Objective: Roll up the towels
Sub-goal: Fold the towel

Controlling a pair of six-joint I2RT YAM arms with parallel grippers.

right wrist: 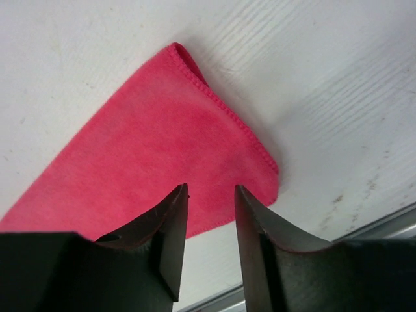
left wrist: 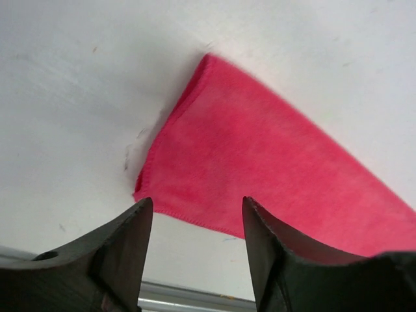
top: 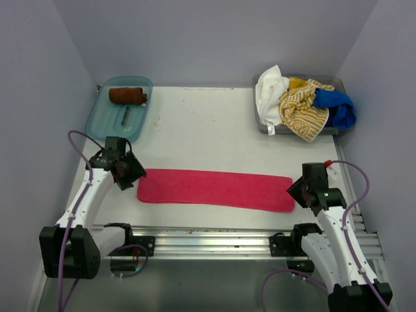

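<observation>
A hot pink towel (top: 214,189) lies flat on the white table as a long folded strip, running left to right. My left gripper (top: 129,171) hovers at its left end, open, with nothing between its fingers; the towel's left corner (left wrist: 260,169) shows just beyond them. At the strip's right end, my right gripper (top: 298,190) is also open and empty, above the towel's right corner (right wrist: 175,149). A rust-brown towel (top: 127,95) sits rolled in the teal tray (top: 107,120). White, striped and blue towels (top: 302,104) are heaped in a grey bin (top: 261,123).
The teal tray stands at the back left and the grey bin at the back right. An aluminium rail (top: 214,239) runs along the near table edge between the arm bases. Purple walls close in the left, back and right sides.
</observation>
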